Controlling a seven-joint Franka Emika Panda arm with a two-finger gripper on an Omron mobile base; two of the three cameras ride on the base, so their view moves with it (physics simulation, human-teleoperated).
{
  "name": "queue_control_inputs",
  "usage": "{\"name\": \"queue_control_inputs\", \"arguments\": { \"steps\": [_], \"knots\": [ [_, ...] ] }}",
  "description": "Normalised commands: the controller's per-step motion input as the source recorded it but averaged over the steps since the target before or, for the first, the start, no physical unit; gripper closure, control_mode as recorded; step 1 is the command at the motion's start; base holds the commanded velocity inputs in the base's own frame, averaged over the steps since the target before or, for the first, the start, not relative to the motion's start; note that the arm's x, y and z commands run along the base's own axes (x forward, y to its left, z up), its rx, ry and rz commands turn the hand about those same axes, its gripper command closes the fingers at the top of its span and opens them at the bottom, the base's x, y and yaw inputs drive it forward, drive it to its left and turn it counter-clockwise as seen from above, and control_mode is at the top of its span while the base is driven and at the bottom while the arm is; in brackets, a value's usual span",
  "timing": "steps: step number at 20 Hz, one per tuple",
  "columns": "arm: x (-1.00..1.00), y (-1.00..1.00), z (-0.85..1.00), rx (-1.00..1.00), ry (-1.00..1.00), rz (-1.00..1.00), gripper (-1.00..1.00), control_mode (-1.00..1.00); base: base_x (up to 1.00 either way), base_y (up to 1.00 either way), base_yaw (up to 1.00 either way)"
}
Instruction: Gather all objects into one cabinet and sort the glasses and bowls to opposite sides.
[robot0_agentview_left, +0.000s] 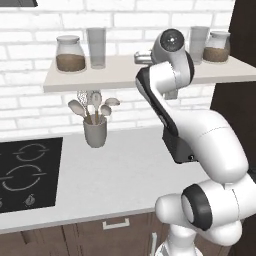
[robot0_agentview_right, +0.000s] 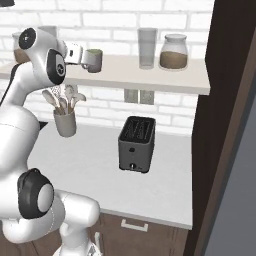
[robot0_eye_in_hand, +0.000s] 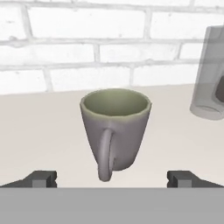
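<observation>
Mug (robot0_eye_in_hand: 115, 129), grey outside and pale green inside, stands upright on the pale wall shelf (robot0_agentview_right: 150, 75) with its mouth up and its long axis vertical; in the hand view its loop handle faces straight back at the camera, centred between the two dark fingertips (robot0_eye_in_hand: 41, 178). Those tips sit far apart at the lower corners of that view, one on each side of the mug and clear of it, so the jaws are spread wide and grip nothing. In the right base view the gripper (robot0_agentview_right: 84, 59) reaches level with the shelf and the mug sits just at its end, near the shelf's front edge. Bare shelf lies on both sides of the mug; behind it is the white brick wall (robot0_eye_in_hand: 87, 43). A clear tall glass (robot0_agentview_right: 147, 48) stands farther along the shelf, well apart from the mug, with a lidded jar (robot0_agentview_right: 173, 52) of brown grains just beside it, close to the dark brown cabinet (robot0_agentview_right: 220, 125) side that closes off the shelf's end. Along the other way, in the left base view, a second jar (robot0_agentview_left: 70, 54) and another tall glass (robot0_agentview_left: 96, 47) stand together. Below the shelf, the grey counter (robot0_agentview_left: 125, 175) holds a crock of utensils (robot0_agentview_left: 95, 122), a black toaster (robot0_agentview_right: 136, 144) and a black hob (robot0_agentview_left: 27, 172), with open surface between them.
</observation>
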Motion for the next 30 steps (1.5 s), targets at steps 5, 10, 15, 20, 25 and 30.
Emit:
{"name": "queue_control_inputs", "arguments": {
  "steps": [5, 10, 15, 20, 25, 30],
  "knots": [
    [0.05, 0.00, 0.00, 0.00, 0.00, 0.00, -1.00, -1.00, 0.00, 0.00, 0.00],
    [0.06, 0.00, 0.00, 0.00, 0.00, 0.00, -1.00, -1.00, 0.00, 0.00, 0.00],
    [0.09, 0.00, 0.00, 0.00, 0.00, 0.00, -1.00, -1.00, 0.00, 0.00, 0.00],
    [0.23, 0.00, -0.04, 0.00, 0.00, 0.00, -1.00, -1.00, 0.00, 0.00, 0.00],
    [0.26, 0.00, -0.01, 0.00, 0.00, 0.00, -1.00, -1.00, 0.00, 0.00, 0.00],
    [0.17, 0.00, 0.00, 0.00, 0.00, 0.00, -1.00, -1.00, 0.00, 0.00, 0.00]
  ]
}}
